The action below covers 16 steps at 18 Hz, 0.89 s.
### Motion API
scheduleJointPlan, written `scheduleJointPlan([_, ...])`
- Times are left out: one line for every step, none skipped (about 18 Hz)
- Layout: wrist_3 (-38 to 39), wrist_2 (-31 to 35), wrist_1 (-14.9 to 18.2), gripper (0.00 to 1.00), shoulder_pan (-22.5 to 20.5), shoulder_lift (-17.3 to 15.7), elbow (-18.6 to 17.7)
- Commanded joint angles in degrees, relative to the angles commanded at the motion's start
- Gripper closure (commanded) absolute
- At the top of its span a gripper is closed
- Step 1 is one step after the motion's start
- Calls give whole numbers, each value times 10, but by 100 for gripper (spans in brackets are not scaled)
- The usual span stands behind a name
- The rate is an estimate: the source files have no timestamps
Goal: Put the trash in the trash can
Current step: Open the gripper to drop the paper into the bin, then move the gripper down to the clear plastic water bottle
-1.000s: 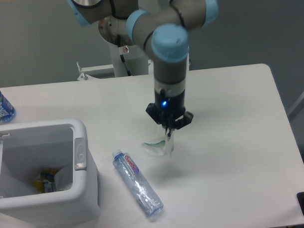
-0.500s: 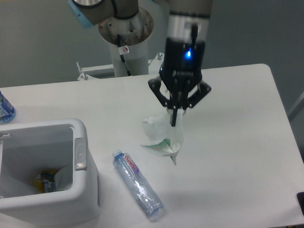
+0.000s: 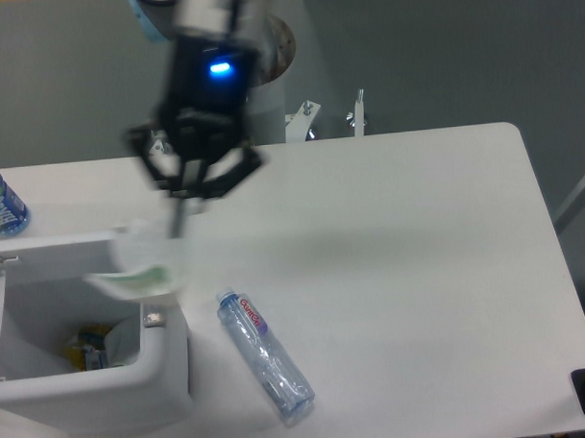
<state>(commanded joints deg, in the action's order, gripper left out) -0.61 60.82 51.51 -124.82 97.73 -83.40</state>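
The end effector [image 3: 180,215] pinches the blurred face mask [image 3: 136,271], dangling it over the trash can [image 3: 168,363], which holds yellow scraps [image 3: 86,347]. The red-labelled bottle [image 3: 265,354] lies on the worktop [image 3: 419,272] just beside it.

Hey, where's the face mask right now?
The mask hangs from the shut claw at the left of the camera view, over the right rim of the bin, with the bottle lying on the table to its right.

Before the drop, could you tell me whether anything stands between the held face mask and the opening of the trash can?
Nothing visible does. The hand holds the face mask, blurred by motion, over the right rim of the trash can; the opening below is uncovered.
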Motion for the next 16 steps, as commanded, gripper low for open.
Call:
scheduleJointPlan([1, 0, -1, 89, 8, 8, 0])
scheduleJointPlan([1, 0, -1, 83, 12, 12, -1])
scheduleJointPlan([-4, 0, -1, 60, 13, 13, -2])
scheduleJointPlan([-6, 1, -4, 23, 13, 14, -4])
scheduleJointPlan([-6, 8, -5, 0, 12, 12, -4])
scheduleJointPlan([-6, 24, -5, 0, 12, 10, -4])
scheduleJointPlan([-6, 47, -3, 0, 12, 9, -5])
scheduleJointPlan([-4, 62, -2, 0, 12, 10, -4])
scheduleJointPlan([-4, 65, -2, 0, 12, 13, -1])
scheduleJointPlan([-3, 66, -1, 0, 2, 14, -4])
scheduleJointPlan([1, 67, -1, 0, -14, 15, -4])
scheduleJointPlan([3, 67, -2, 0, -34, 19, -4])
scheduleJointPlan([13, 67, -1, 0, -52, 29, -2])
scheduleJointPlan([29, 67, -1, 0, -72, 34, -1])
scheduleJointPlan([47, 68, -1, 0, -86, 43, -1])
scheduleJointPlan([59, 69, -1, 0, -98, 57, 0])
